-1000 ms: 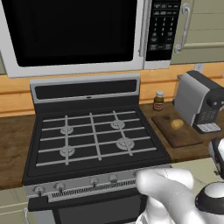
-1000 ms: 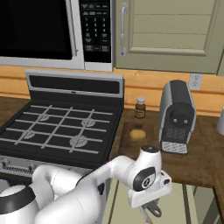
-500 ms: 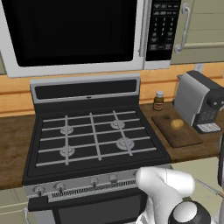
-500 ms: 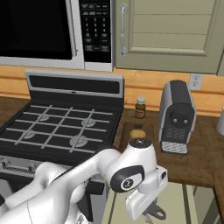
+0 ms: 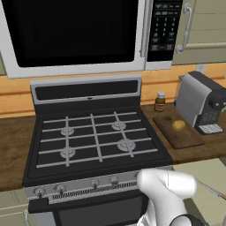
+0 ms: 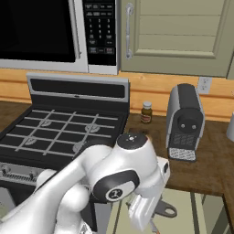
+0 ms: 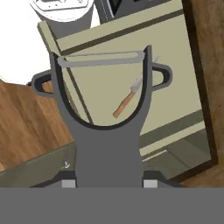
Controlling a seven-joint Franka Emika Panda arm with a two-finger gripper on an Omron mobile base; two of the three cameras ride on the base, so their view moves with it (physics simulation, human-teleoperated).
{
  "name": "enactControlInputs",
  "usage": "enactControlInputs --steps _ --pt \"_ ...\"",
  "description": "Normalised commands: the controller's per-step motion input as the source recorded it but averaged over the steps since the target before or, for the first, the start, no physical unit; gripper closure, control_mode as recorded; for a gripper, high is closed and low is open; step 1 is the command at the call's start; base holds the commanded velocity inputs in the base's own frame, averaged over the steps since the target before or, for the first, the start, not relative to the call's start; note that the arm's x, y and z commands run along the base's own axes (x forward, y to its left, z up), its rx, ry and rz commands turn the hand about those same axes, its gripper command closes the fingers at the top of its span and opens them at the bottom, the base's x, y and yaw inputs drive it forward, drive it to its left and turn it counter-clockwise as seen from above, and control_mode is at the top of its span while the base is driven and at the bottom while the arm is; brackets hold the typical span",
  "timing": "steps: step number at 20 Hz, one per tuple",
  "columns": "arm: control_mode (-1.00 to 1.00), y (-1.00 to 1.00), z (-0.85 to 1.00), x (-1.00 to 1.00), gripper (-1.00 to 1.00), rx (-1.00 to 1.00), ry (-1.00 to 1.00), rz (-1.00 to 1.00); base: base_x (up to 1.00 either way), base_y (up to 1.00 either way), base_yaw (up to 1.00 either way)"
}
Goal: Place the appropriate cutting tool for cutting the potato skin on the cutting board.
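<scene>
Item: hand had clenched on grey Y-shaped peeler, lifted from open drawer; cutting board with potato awaited it.

We see the small yellowish-tan potato on the dark brown wooden cutting board, between the black gas stove and grey coffee machine.

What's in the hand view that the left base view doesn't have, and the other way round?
Hand view: a grey peeler clamped in the gripper, and a knife with an orange-brown handle lying below it.
Left base view: the stove, microwave, coffee machine, a small jar, and the potato on the cutting board.
Both: the beige open drawer, as far as I can tell.
</scene>
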Motion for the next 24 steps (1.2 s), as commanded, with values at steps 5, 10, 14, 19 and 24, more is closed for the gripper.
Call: enactControlInputs --steps 5,10,14,19,24 --pt "-1.0 -0.27 0.78 0.53 1.0 0.09 -0.06 0.14 0.0 0.0 0.0" --pt "-1.0 -0.1 0.14 0.92 1.0 0.14 0.02 0.1 0.0 0.0 0.0" --pt "-1.0 0.35 -0.19 1.0 1.0 0.07 0.1 0.0 0.0 0.0 0.0" --pt "-1.0 0.55 -0.54 0.92 1.0 0.0 0.06 0.0 0.0 0.0 0.0" --pt "-1.0 0.24 -0.65 0.9 1.0 0.0 0.0 0.0 0.0 0.0 0.0"
